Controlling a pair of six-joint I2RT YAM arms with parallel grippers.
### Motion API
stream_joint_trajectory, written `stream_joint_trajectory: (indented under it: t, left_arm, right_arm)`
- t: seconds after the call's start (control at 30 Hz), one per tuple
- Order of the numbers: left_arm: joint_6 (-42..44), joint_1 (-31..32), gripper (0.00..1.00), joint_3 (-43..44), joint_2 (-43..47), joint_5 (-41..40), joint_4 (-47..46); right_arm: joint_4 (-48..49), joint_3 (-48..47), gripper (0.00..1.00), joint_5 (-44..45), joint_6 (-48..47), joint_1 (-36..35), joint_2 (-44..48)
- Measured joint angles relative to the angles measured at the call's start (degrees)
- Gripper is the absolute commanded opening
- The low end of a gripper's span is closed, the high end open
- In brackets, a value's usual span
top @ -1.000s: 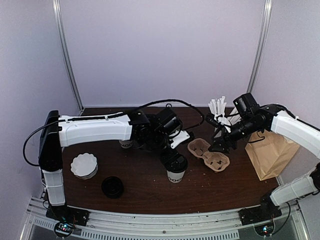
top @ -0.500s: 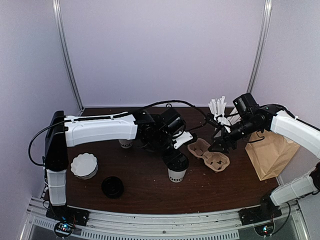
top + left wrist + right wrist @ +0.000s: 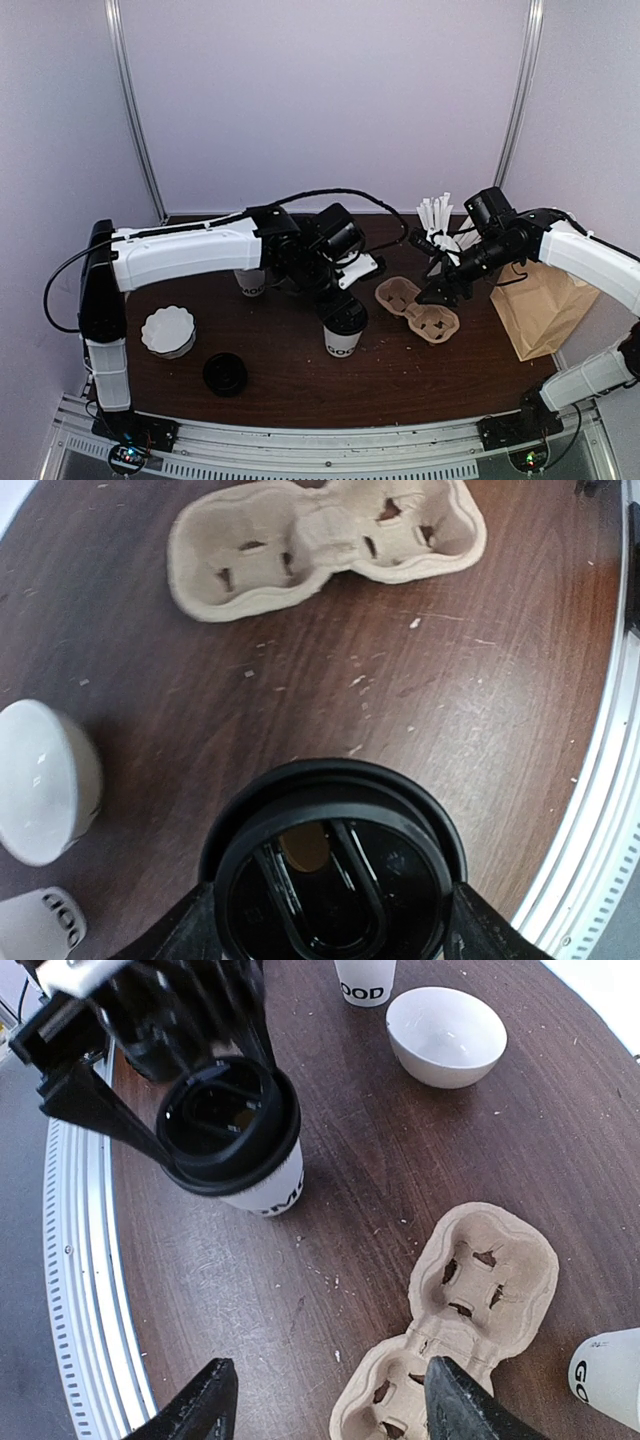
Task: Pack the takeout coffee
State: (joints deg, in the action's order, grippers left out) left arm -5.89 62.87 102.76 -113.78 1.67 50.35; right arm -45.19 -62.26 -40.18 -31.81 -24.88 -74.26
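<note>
The coffee cup (image 3: 343, 330), black lid on, is near the middle of the table (image 3: 290, 385). It leans a touch in the right wrist view, and whether its base is off the wood I cannot tell. The left gripper (image 3: 335, 925) has it, reaching down from above with a finger pressed on either side of the lid rim. Near it, to the right, lies the cardboard tray (image 3: 418, 308) with both wells empty. The right gripper (image 3: 330, 1365) hovers over the tray, jaws wide, holding nothing. Further right stands the brown paper bag (image 3: 540, 305). By my read, only the grab is made. The carry and setting the cup down are still to come.
</note>
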Motion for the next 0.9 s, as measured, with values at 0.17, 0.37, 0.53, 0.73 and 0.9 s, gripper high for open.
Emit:
stream_joint_trajectory:
  t: [0.17,0.37,0.53,0.73,0.9]
  left_arm:
    - [-1.5,-2.7,0.7,-2.6,7.3,-4.1,2.4]
    - [-6.0,-10.6,0.71,-15.2,19.8,-8.2,3.5]
    - [-9.5,-15.6,0.71,-24.1,28.0,-10.5,4.3]
    - [-11.8,-25.1,0.71,-30.1,33.5,-12.2,4.2]
    - [-13.7,-32.9,0.71,-33.6,33.6,-13.2,2.3]
  right_arm:
    - [0.0,0.0,0.68,0.0,0.0,0.2,0.0]
    - [0.0,0.0,0.68,0.0,0.0,0.2,0.0]
    - [0.0,0.0,0.68,0.0,0.0,0.3,-0.3]
    - [0.0,0.0,0.68,0.0,0.0,0.5,-0.3]
    - [0.0,0.0,0.68,0.0,0.0,0.5,-0.3]
